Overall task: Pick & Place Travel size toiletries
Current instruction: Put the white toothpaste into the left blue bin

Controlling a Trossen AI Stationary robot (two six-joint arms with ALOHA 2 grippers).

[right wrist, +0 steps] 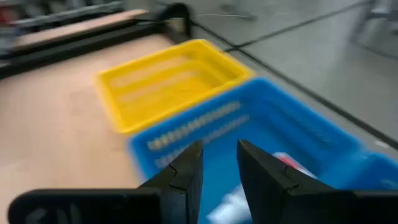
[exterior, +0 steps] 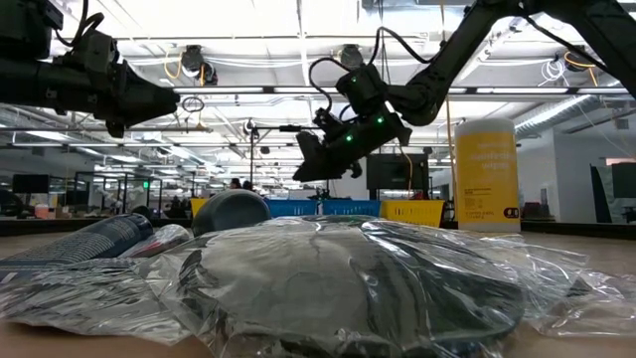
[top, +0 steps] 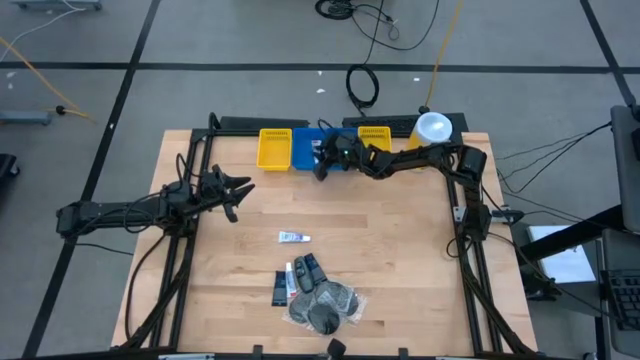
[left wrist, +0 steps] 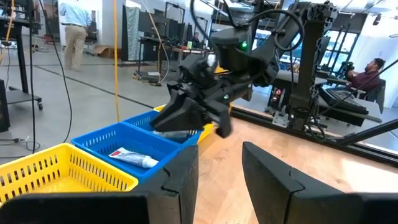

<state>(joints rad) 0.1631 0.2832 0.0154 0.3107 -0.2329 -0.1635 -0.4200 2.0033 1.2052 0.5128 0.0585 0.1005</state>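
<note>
Right gripper [top: 323,163] empty above blue bin [top: 310,148] rim.

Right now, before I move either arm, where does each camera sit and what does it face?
High: overhead, facing down on the wooden table, both arms.
Low: at tabletop height behind the clear-wrapped mesh puffs, both arms overhead.
Left wrist: past the open left gripper toward the blue plastic bin.
Right wrist: between the open right gripper fingers, down into the same bin.
Shared: both wrist views show the yellow plastic bin.
</note>
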